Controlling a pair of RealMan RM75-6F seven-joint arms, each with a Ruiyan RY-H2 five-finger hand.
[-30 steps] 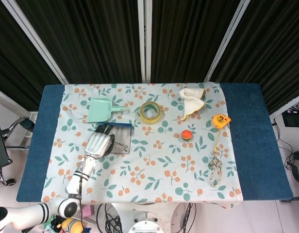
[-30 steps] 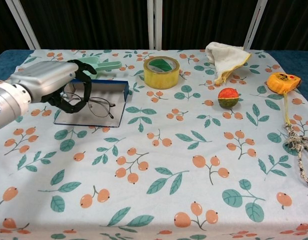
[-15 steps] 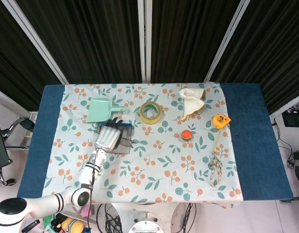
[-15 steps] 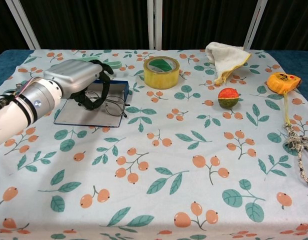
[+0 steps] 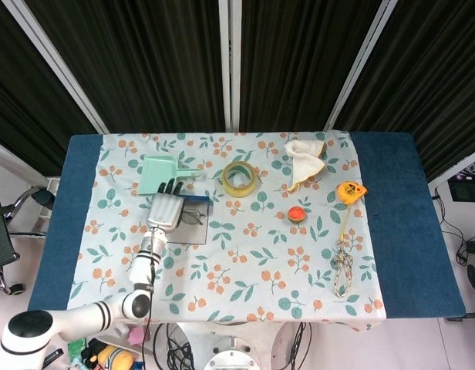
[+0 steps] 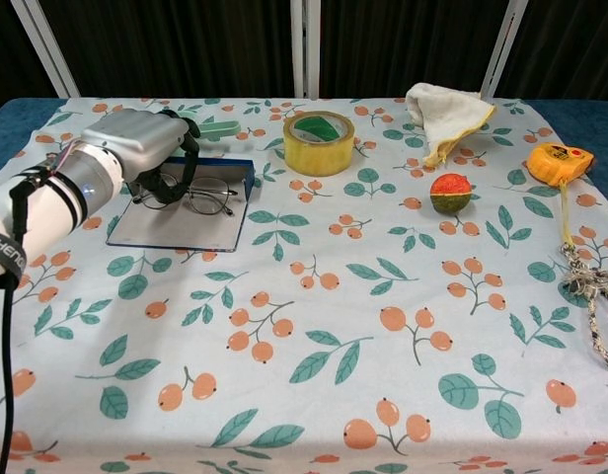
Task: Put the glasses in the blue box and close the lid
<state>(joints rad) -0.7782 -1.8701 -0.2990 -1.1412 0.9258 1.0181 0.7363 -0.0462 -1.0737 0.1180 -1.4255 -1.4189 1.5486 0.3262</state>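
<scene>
Left hand [image 6: 146, 143] over crosswise glasses [image 6: 207, 196]

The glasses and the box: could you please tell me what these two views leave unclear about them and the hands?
- Left hand: in the chest view its fingers curl over the glasses; whether they grip the frame is hidden by the hand itself.
- Glasses: in the head view, too small and partly under the left hand.
- Box: its left part is hidden by the hand in both views; which part is the lid is unclear.
- Right hand: in neither view.

robot lab: black curtains [image 5: 153, 54], cloth-covered test table [image 5: 245, 254]
</scene>
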